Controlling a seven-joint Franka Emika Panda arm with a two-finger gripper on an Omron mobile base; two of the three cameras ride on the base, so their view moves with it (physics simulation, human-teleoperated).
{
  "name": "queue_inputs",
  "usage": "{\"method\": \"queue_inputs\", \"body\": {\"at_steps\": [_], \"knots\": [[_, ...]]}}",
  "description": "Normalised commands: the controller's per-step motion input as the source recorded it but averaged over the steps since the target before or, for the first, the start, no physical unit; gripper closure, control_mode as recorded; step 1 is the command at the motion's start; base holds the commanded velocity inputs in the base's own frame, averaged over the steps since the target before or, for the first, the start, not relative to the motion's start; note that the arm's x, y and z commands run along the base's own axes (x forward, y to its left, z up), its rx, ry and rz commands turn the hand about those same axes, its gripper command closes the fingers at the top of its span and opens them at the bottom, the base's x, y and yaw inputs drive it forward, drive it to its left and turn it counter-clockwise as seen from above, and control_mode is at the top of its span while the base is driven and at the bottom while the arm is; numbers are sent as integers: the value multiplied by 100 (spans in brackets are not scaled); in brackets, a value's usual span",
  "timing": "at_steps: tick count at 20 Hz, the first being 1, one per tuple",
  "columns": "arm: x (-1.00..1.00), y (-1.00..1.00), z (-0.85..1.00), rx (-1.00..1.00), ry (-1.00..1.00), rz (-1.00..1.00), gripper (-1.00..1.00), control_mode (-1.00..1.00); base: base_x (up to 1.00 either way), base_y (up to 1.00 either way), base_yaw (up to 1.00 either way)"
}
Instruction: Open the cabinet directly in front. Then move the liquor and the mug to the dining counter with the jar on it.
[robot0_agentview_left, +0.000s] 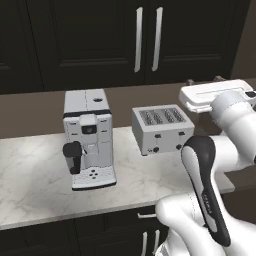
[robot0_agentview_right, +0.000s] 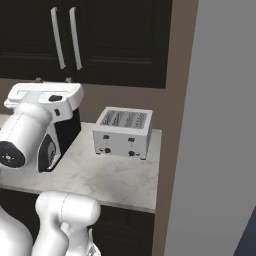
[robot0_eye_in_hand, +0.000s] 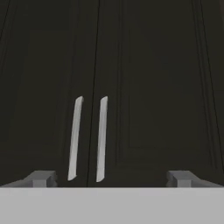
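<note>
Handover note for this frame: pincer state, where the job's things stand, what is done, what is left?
Pincer: open, empty, facing the cabinet, short of its handles.
Cabinet: both doors shut.
Liquor, mug, dining counter, jar: not seen from here.
Worktop below holds a coffee machine and a toaster.
Done: nothing yet.
Left: open the cabinet, then carry liquor and mug to the counter with the jar.

marble worktop (robot0_agentview_left: 35, 170) bears coffee machine (robot0_agentview_left: 89, 137) and toaster (robot0_agentview_left: 161, 129).
</note>
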Motion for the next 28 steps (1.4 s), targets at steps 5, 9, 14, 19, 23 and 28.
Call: {"method": "queue_inputs", "body": {"at_steps": [5,9,14,19,23,28], "knots": [[45,32,15,0,0,0,-100,-100,0,0,0],[59,30,22,0,0,0,-100,-100,0,0,0],[72,16,20,0,0,0,-100,-100,0,0,0],[70,0,7,2,1,0,-100,-100,0,0,0],[77,-2,0,1,10,0,-100,-100,0,0,0],[86,0,0,0,15,0,-100,-100,0,0,0]]}}
